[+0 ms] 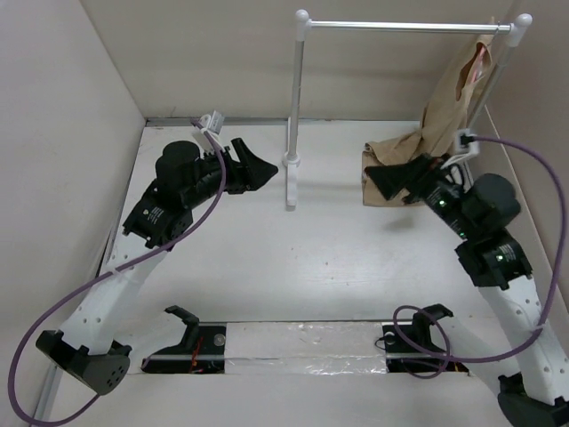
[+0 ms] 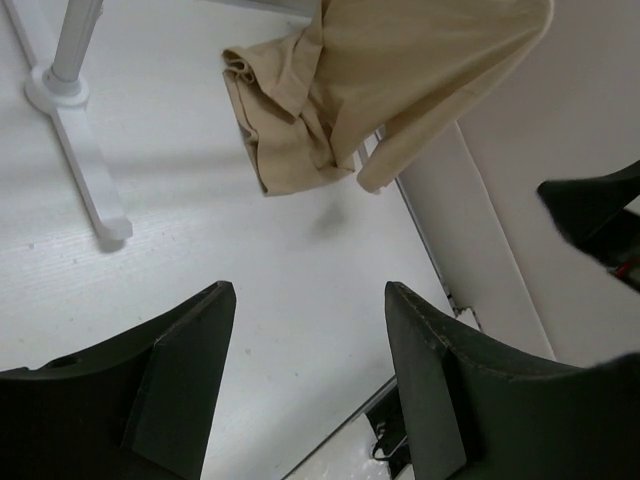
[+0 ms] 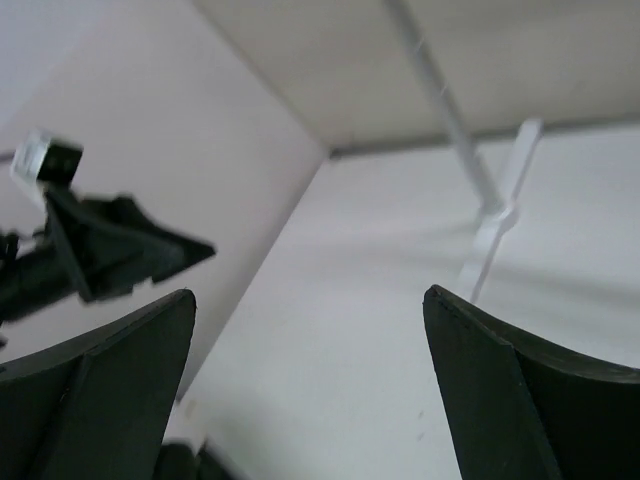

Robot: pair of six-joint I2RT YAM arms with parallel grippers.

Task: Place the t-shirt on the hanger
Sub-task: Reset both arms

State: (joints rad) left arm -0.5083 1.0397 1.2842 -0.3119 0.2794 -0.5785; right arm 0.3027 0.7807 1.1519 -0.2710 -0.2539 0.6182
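A tan t-shirt [image 1: 447, 105] hangs at the right end of the white rack's rod [image 1: 400, 27]; its lower part is bunched on the table. A salmon-pink strip of the hanger [image 1: 481, 60] shows at the shirt's neck, near the rod. My left gripper [image 1: 265, 165] is open and empty, held above the table left of the rack post. My right gripper [image 1: 380, 178] is open and empty, just in front of the shirt's lower folds. The left wrist view shows the shirt [image 2: 400, 70] beyond my open left gripper [image 2: 308, 300]. The right gripper [image 3: 310, 300] is open over bare table.
The rack's left post [image 1: 294, 107] and its foot [image 1: 291, 187] stand mid-table; they also show in the left wrist view [image 2: 80, 150] and the right wrist view [image 3: 490, 215]. Beige walls close in on the left, back and right. Two black fixtures [image 1: 182, 325] [image 1: 422, 336] sit on a taped strip at the near edge.
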